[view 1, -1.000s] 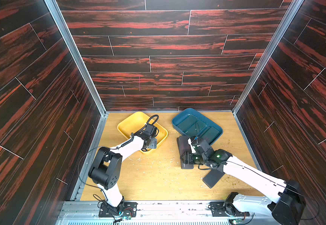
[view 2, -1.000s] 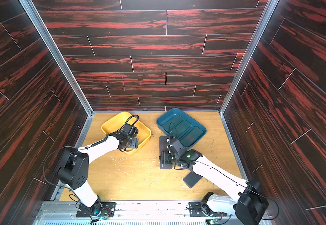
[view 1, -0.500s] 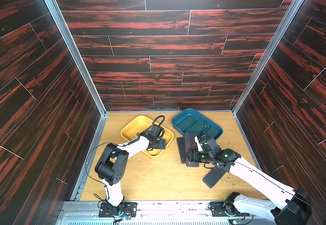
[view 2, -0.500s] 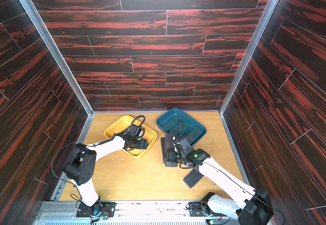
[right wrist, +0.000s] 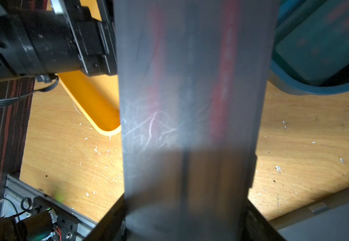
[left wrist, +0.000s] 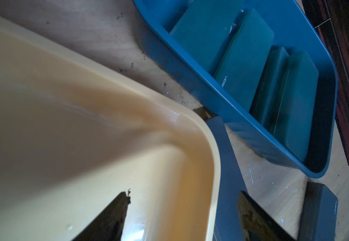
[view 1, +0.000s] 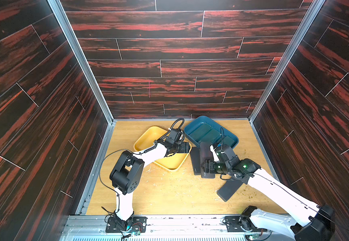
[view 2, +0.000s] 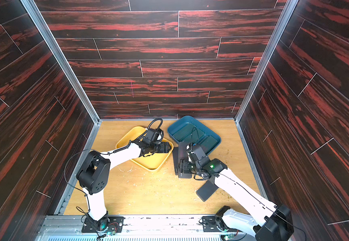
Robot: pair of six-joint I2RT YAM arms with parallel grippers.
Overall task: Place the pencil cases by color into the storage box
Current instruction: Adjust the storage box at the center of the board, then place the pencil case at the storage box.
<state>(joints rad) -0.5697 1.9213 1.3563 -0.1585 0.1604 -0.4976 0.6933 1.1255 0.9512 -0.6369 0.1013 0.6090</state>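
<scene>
My left gripper [view 1: 187, 147] [left wrist: 183, 194] is open astride the right rim of the yellow tray [view 1: 155, 135] [view 2: 132, 135], one finger inside the tray and one outside. The right gripper [view 1: 205, 169] [right wrist: 186, 219] is shut on one end of a black pencil case [view 1: 205, 152] [right wrist: 190, 104], which points towards the blue tray [view 1: 223, 128] [view 2: 203, 126]. A second black case [view 1: 195, 158] [left wrist: 225, 167] lies on the table between the held case and the yellow tray's corner. A third black case [view 1: 230, 188] [view 2: 207, 191] lies under my right arm. Several dark green cases [left wrist: 244, 62] lie in the blue tray.
The two trays sit side by side at the back of the wooden table [view 1: 169, 192], almost touching. Dark wood-pattern walls close in the back and both sides. A metal rail [view 1: 169, 221] with the arm bases runs along the front edge.
The yellow tray has slid right and towards the front with my left gripper, up to the black cases. My right gripper with its black case has shifted slightly right.
</scene>
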